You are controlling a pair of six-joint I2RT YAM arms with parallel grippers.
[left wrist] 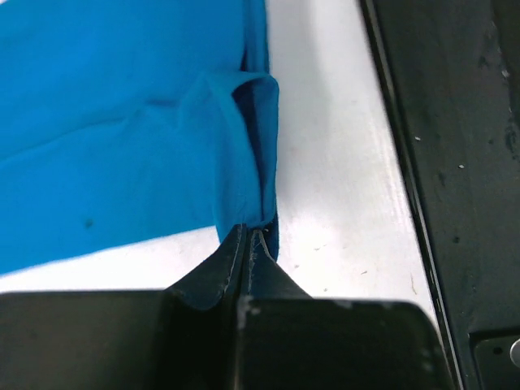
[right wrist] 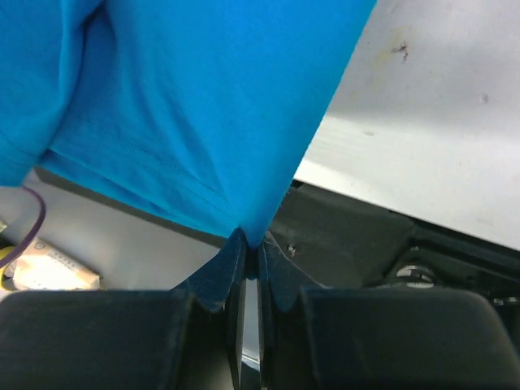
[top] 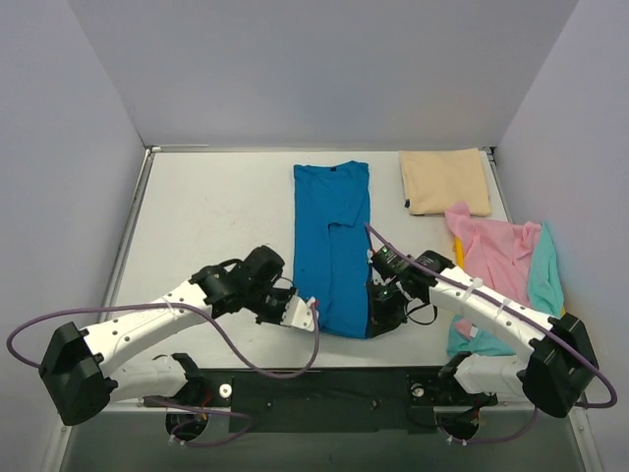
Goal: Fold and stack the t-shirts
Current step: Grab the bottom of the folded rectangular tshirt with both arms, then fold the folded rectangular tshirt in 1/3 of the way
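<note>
L gripper (top: 307, 313) and R gripper (top: 381, 307) are each clamped on a near hem corner of the blue t-shirt (top: 331, 236), cloth pinched betw. shut fingers. Shirt lies mid-bench (top: 216, 216) as a narrow strip, long axis running straight away from both arms, collar at far end. Next prob. means carrying hem fwd to collar, arms level. Pink t-shirt (top: 496, 251) and teal t-shirt (top: 543, 270) are heaped right; beige t-shirt (top: 445, 182) is folded far right.
</note>
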